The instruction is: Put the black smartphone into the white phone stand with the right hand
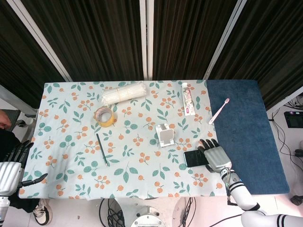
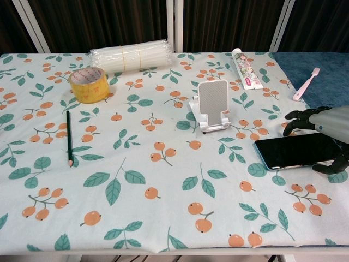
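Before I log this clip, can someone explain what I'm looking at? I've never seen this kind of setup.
A two-armed robot sits at a table; one picture looks down from its head, the other forward from its chest. Its right robot hand straddles the black smartphone, which lies flat; whether it grips yet is unclear. Its left robot hand hangs open off the table's edge. The white phone stand is empty. Also on the floral tablecloth: a yellow tape roll, a pencil, a bundle of clear straws, a toothpaste tube; a pink toothbrush lies on blue cloth.
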Controlling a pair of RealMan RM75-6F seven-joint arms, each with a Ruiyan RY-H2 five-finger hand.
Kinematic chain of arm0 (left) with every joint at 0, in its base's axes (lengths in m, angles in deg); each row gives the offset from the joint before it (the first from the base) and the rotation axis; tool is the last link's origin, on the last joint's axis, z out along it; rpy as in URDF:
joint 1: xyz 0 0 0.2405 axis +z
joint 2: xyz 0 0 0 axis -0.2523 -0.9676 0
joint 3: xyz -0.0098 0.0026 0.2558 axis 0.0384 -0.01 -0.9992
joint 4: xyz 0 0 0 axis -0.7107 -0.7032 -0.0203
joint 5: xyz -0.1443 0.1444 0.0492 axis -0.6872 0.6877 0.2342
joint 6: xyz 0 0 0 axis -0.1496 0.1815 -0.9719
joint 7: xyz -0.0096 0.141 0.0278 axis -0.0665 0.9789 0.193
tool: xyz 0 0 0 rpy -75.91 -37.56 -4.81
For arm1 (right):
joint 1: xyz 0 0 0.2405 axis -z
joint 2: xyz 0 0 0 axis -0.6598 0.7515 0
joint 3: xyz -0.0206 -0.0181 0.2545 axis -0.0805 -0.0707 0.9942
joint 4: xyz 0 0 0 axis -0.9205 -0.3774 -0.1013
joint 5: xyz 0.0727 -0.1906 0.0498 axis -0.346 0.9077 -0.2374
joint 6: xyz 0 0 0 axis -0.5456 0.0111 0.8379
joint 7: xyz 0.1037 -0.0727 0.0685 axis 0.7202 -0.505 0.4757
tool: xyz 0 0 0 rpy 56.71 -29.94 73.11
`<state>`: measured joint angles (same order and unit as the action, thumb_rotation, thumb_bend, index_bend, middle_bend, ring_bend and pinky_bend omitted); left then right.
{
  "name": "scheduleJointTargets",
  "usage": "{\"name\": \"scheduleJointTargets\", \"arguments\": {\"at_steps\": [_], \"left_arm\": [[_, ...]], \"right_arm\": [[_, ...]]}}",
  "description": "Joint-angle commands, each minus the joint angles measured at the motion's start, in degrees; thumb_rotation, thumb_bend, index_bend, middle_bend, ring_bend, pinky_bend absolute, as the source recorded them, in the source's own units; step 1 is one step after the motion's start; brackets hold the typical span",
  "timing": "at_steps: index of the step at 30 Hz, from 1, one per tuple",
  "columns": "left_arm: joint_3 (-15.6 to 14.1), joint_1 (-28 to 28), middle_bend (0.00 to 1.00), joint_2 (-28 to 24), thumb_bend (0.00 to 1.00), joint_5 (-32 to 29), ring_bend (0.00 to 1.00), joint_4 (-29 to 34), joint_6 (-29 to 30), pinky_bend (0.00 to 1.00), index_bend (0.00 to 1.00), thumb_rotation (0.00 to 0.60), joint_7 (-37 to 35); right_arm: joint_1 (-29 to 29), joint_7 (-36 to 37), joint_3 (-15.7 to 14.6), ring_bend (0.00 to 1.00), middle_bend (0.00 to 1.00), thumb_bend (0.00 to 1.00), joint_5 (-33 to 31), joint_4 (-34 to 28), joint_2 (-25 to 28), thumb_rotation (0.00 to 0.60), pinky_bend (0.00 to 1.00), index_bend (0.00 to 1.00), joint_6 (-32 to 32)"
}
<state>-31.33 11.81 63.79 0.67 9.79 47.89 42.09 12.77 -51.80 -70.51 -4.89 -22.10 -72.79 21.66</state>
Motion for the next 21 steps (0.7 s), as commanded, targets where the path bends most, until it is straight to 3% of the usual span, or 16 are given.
{"name": "scheduleJointTargets", "arguments": {"at_steps": [1,9,21], "left_arm": [[-0.01,-0.03,0.06,0.00,0.07,0.03,0.07,0.07,-0.04,0.22,0.07,0.284,0.09],[-0.10,-0.03,0.06,-0.12,0.07,-0.03,0.07,0.31,-0.25,0.22,0.07,0.284,0.34],[-0.14,-0.07,0.07,-0.28,0.07,-0.21,0.07,0.49,-0.58,0.22,0.07,0.283,0.29]], "right_arm": [[-0.10,0.25,-0.12,0.00,0.00,0.18,0.09,0.00,-0.04,0.600,0.00,0.21,0.14],[-0.81,0.12,-0.37,0.00,0.00,0.18,-1.23,0.30,-0.15,0.600,0.00,0.24,-0.21],[-0.64,4.59,-0.48,0.00,0.00,0.20,2.39,1.39,-0.63,0.600,0.00,0.62,0.76]]}}
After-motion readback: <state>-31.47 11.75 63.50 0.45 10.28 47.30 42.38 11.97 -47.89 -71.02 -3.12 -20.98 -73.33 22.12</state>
